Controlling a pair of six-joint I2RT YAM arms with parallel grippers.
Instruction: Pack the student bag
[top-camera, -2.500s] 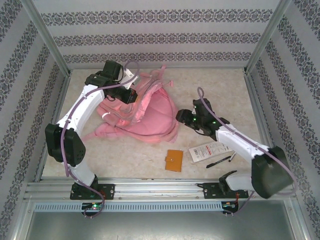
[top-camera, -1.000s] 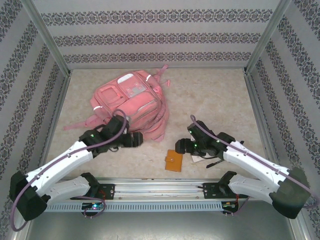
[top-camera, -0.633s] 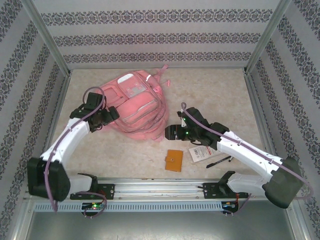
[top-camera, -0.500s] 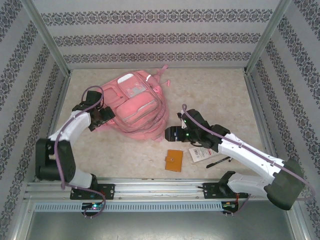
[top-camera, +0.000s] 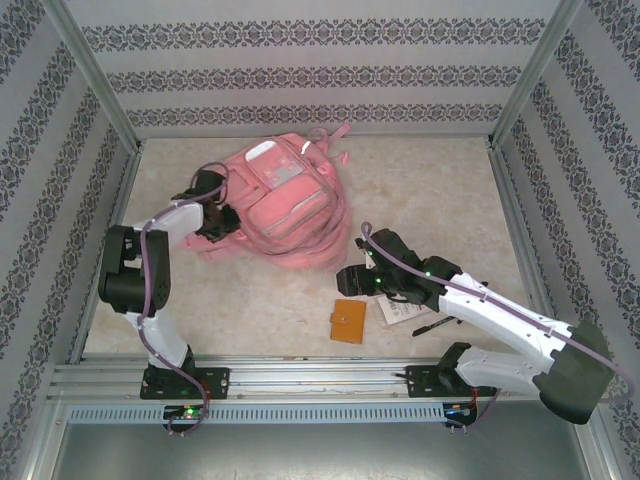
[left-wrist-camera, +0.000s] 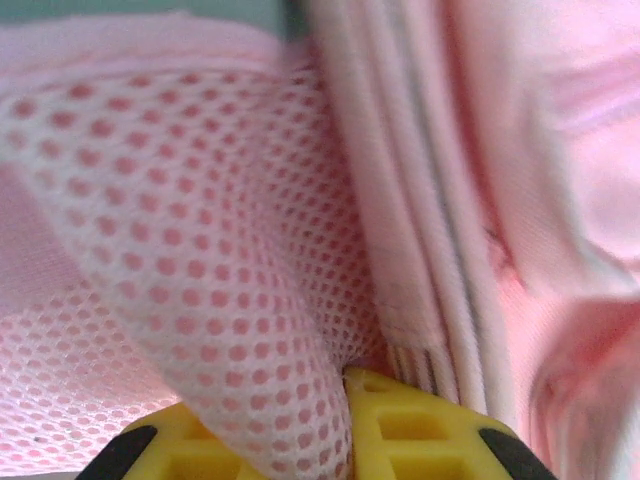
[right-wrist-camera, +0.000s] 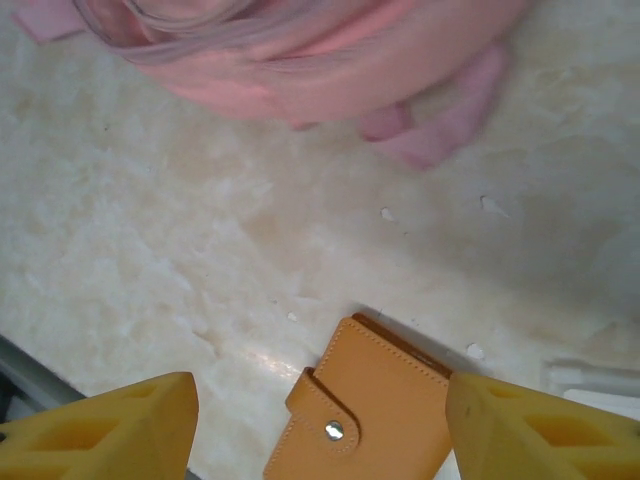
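Observation:
The student bag (top-camera: 290, 195), a soft pink backpack, lies front pockets up at the back left of the table. My left gripper (top-camera: 217, 223) is at the bag's left side. In the left wrist view its yellow fingers (left-wrist-camera: 430, 435) are shut on a fold of the bag's pink mesh (left-wrist-camera: 200, 250). My right gripper (top-camera: 352, 279) hovers open just above an orange snap wallet (top-camera: 349, 322). In the right wrist view the wallet (right-wrist-camera: 375, 405) lies flat on the table between the yellow fingertips (right-wrist-camera: 535, 425), untouched, and the bag's lower edge (right-wrist-camera: 300, 60) runs along the top.
A white packet (top-camera: 410, 306) and a black pen (top-camera: 437, 323) lie on the marble-patterned table (top-camera: 440, 190) just right of the wallet, under my right arm. Metal frame posts and patterned walls close in the workspace; the arm bases sit on the front rail (top-camera: 320, 375).
My left arm swung from the front to the bag's left side and closed on its mesh; the bag shifted slightly back and right. My right gripper came nearer, over the wallet.

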